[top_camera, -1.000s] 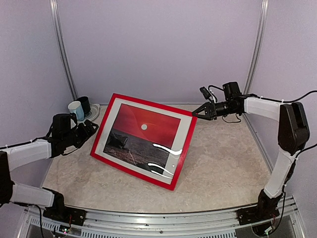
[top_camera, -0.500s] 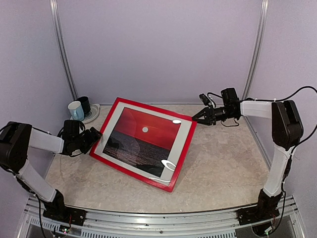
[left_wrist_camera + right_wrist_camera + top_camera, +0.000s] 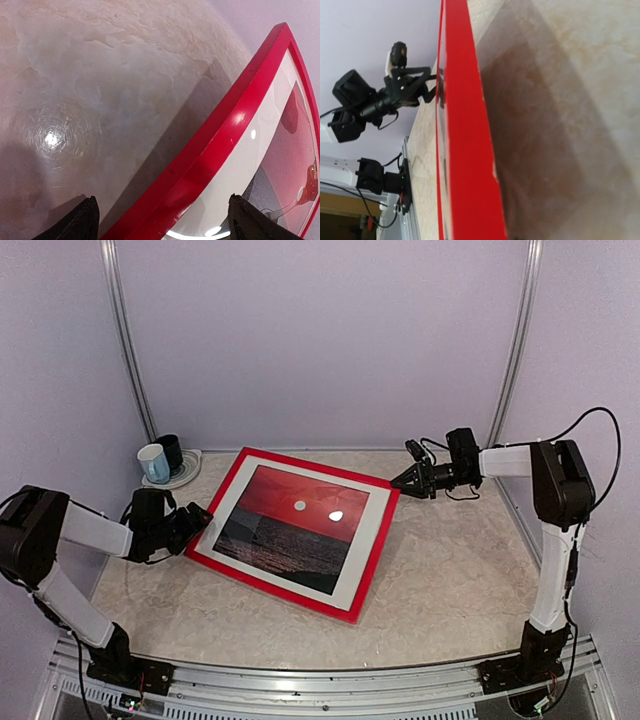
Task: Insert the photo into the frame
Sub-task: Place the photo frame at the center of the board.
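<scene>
The frame [image 3: 270, 585], red-faced, is held tilted over the table, its far right corner raised, turned at an angle. The photo [image 3: 300, 525] sits inside it behind a white mat: red sky, small white sun, dark ground. My left gripper [image 3: 197, 520] is at the frame's left edge. In the left wrist view its jaws [image 3: 162, 227] are wide open, with the red edge [image 3: 225, 135] and a strip of the photo [image 3: 295, 150] between them. My right gripper [image 3: 400, 483] is at the frame's far right corner and is nearly closed on it. The right wrist view shows the red edge [image 3: 465, 150] close up; its own fingers are out of view.
A pale blue mug [image 3: 153, 462] and a dark mug [image 3: 170, 450] stand on a plate [image 3: 186, 476] at the back left, just behind the frame's corner. Walls close in on three sides. The table top [image 3: 450, 570] is marbled beige.
The frame has come down partway but is still tilted. Both grippers have moved lower with its edges.
</scene>
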`<state>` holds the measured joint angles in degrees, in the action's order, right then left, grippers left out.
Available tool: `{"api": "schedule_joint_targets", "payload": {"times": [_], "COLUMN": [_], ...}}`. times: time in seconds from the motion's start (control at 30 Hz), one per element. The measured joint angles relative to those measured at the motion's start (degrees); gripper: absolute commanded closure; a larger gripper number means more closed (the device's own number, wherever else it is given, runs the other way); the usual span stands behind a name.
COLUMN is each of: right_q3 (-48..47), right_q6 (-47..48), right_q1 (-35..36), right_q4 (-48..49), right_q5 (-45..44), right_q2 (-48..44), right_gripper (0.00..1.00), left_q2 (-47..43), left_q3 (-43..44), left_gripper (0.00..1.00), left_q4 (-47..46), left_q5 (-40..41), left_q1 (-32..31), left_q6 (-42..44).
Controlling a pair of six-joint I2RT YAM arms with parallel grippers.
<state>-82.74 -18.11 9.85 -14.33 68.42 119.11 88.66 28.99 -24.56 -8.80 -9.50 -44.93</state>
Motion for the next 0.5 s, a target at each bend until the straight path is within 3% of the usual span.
{"api": "schedule_joint_targets", "payload": {"times": [0.5], "right_q3": [-5.0], "right_q6": [-4.0], "right_q1": [-1.7], "right_q4": [0.2], "right_q5": [1.0], "right_q2": [8.0], "right_gripper": [0.96], "left_q2": [-1.9], "left_q3": [-4.0], "left_gripper": [0.13], "left_q4": [-3.1], "left_q5": [-1.3], "left_q1": [-2.1], "left_q6": [-1.5]}}
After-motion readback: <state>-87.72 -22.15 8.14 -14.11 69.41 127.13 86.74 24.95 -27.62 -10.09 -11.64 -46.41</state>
